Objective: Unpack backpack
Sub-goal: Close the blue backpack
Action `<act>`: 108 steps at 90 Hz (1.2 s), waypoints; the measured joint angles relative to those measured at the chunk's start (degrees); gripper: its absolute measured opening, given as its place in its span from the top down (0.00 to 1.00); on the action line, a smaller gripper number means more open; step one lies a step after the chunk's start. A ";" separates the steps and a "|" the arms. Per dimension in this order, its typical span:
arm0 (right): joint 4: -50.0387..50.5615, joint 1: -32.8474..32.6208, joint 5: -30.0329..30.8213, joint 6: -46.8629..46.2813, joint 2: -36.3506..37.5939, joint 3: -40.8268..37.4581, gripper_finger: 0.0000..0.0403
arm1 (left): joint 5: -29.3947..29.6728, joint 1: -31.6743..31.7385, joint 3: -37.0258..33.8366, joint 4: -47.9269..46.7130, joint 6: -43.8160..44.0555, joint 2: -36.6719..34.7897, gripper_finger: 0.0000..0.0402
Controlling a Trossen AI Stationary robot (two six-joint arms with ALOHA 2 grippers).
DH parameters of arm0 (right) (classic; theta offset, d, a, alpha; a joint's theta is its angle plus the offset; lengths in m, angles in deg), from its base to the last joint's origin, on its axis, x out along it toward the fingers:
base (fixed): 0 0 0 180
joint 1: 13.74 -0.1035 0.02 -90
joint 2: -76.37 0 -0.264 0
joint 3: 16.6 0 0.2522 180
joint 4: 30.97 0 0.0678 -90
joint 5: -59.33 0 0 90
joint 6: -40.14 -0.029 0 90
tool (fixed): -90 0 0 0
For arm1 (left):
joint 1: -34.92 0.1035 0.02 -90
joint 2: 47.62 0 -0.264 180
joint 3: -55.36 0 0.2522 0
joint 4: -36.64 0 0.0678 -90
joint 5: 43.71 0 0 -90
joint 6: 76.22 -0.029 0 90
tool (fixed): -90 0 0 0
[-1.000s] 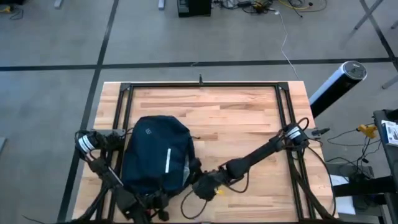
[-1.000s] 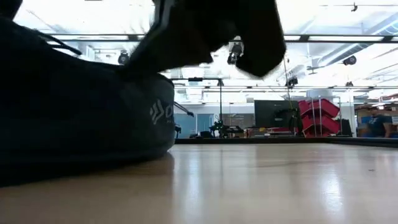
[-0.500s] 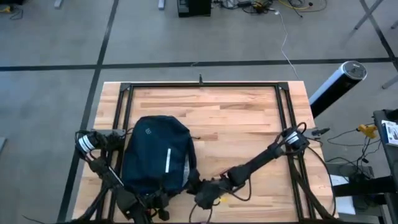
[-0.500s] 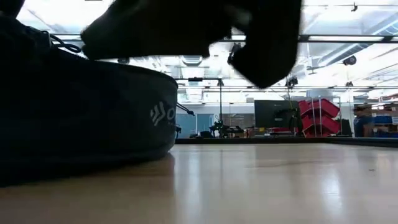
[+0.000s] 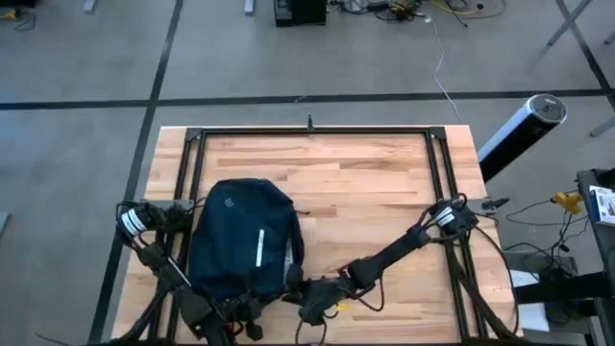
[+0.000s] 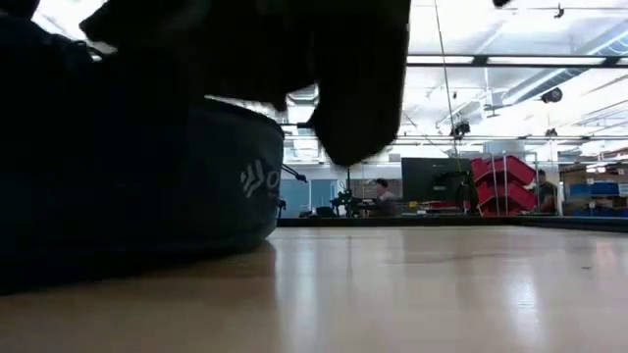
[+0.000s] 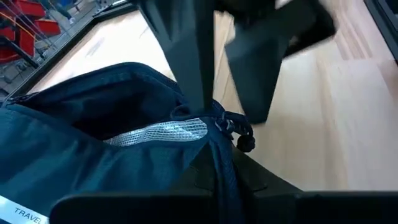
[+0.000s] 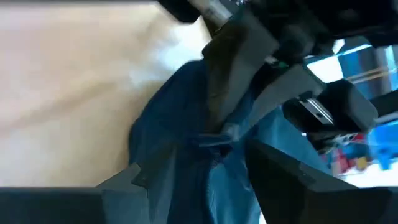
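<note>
Backpack: you are looking at the dark navy backpack (image 5: 240, 238) lying flat on the left half of the wooden table (image 5: 365, 183), its white stripe (image 5: 260, 248) facing up and its opening along its right side.

Left gripper: your left gripper (image 5: 226, 312) is sitting at the backpack's near end; in the left wrist view a dark finger (image 7: 189, 56) is standing right at the zipper edge, but you cannot tell whether the fingers are parted or closed.

Right gripper: your right gripper (image 5: 298, 296) is reaching low across the table to the backpack's near right corner; in its own wrist view the navy fabric (image 8: 180, 137) is filling the space between its fingers, yet whether they are pinching it is not clear.

High view only: you are seeing both arms converging on the same end of the bag.

Left wrist view only: you are seeing the silvery-grey lining (image 7: 158, 132) showing through the open zipper, and a zipper pull (image 7: 242, 138) hanging beside it.

Low view only: you are seeing the backpack's side with its light logo (image 6: 257, 179), and a dark arm part blocking the upper frame.

Change: your right arm is sitting closer to the backpack than a second ago, its gripper now against the bag's corner; the backpack itself is lying where it was.
</note>
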 joint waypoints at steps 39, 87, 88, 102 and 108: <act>-9.12 -0.63 3.54 10.18 -1.44 -0.09 0.64 | -0.29 -0.02 0.00 0.47 -0.22 0.00 1.00; -9.13 0.08 -1.14 7.86 -3.77 1.48 0.68 | -0.52 0.27 0.00 0.89 -0.21 0.00 1.00; -9.09 0.13 -1.17 7.66 -3.87 1.65 0.68 | -0.52 0.30 0.00 0.87 -0.20 0.00 1.00; -8.46 0.76 -1.16 4.95 -4.48 3.57 0.63 | -0.49 0.44 0.00 1.36 -0.22 0.00 1.00; -7.92 0.87 -1.15 4.81 -4.48 3.58 0.62 | -0.48 0.45 0.00 1.36 -0.22 0.00 1.00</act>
